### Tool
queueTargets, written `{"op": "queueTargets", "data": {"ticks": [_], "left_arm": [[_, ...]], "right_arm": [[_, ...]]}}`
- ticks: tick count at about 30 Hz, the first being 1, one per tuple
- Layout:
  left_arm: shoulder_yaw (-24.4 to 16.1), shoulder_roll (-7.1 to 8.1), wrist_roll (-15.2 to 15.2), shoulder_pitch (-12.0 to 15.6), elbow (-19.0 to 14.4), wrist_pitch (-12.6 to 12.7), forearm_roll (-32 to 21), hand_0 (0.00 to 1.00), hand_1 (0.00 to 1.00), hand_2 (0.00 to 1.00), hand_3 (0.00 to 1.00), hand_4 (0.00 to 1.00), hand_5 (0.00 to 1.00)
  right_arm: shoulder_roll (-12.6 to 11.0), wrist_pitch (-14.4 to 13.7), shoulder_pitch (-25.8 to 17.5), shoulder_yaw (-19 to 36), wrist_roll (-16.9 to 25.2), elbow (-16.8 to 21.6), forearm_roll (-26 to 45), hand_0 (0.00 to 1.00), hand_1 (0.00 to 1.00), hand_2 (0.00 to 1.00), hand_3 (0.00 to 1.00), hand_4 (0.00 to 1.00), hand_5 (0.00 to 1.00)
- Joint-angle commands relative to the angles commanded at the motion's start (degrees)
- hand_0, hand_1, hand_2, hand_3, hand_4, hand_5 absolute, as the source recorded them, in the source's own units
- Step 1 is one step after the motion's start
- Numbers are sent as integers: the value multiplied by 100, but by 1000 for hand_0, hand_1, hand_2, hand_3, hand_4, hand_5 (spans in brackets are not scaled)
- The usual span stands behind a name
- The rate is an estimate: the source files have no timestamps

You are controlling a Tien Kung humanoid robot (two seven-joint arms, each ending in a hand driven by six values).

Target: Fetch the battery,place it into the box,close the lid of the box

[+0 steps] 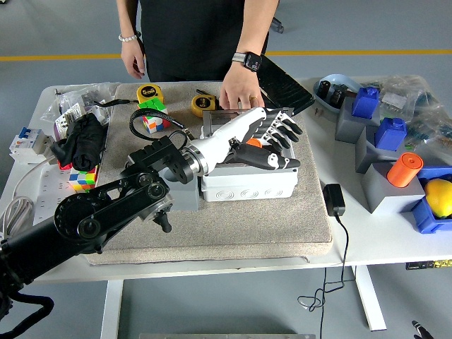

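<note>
On the white table [367, 240], the left hand [272, 141] (fingers spread, empty) hovers over the box [247, 180].

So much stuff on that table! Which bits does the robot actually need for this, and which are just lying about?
Needed:
- grey box with its raised lid
- orange battery, partly hidden
- robot's left hand, above the box

Lying about:
- tape measures
- puzzle cube
- orange cylinder
- blue blocks
- charger
</note>
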Motion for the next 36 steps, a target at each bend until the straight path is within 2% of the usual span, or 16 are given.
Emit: {"op": "queueTargets", "data": {"ticks": [3, 4, 9, 10, 15, 16, 20, 24, 27, 28, 33, 34, 36], "left_arm": [[-235, 15, -243, -33, -71, 225, -82, 481, 534, 577, 574, 928, 95], [-355, 15, -290, -54, -60, 290, -78, 711, 691, 639, 629, 934, 98], [-698, 19, -202, -178, 196, 279, 113, 711, 691, 639, 629, 934, 98], [-733, 23, -184, -196, 238, 267, 142, 820, 790, 752, 687, 951, 142], [-891, 22, 55, -344, 609, 122, 397, 820, 790, 752, 687, 951, 142], [-893, 17, 81, -361, 658, 101, 430, 852, 813, 769, 720, 977, 227], [-795, -16, 229, -442, 967, -37, 627, 852, 813, 769, 720, 977, 227], [-656, -23, 361, -447, 1123, -145, 780, 847, 813, 768, 730, 984, 247], [-533, -9, 456, -425, 1134, -222, 904, 847, 813, 768, 730, 984, 247], [-504, -2, 484, -414, 1117, -242, 919, 806, 775, 736, 684, 983, 265], [-365, 80, 678, -324, 917, -357, 1009, 806, 775, 736, 684, 983, 265], [-354, 100, 723, -296, 854, -384, 1036, 725, 684, 658, 652, 973, 231], [-351, 133, 783, -242, 744, -413, 1073, 725, 684, 658, 652, 973, 231]], "right_arm": [[3, 9, -9, -14, -4, -5, 20, 657, 636, 639, 535, 881, 433], [4, 12, -13, -28, -6, -8, 34, 657, 636, 640, 534, 881, 432], [5, -4, -9, -15, 6, -4, 27, 657, 636, 640, 534, 881, 432], [4, -8, -9, -9, 9, -3, 22, 656, 636, 639, 535, 881, 432], [7, -13, -2, -3, 15, -2, 24, 656, 636, 639, 535, 881, 432], [8, -12, -3, -4, 16, -2, 28, 656, 636, 638, 535, 881, 432], [7, -9, -5, -2, 13, -3, 35, 656, 636, 638, 535, 881, 432], [6, -15, -3, 10, 17, 1, 23, 656, 636, 639, 534, 880, 433], [10, -17, -6, 17, 18, 1, 17, 656, 636, 639, 534, 880, 433], [10, -17, -7, 20, 18, 2, 12, 657, 636, 639, 535, 880, 432], [14, -14, -17, 19, 17, 2, 7, 657, 636, 639, 535, 880, 432], [15, -15, -17, 23, 17, 1, 5, 656, 636, 640, 534, 881, 433], [15, -19, -17, 33, 21, 3, 0, 656, 636, 640, 534, 881, 433]]}}
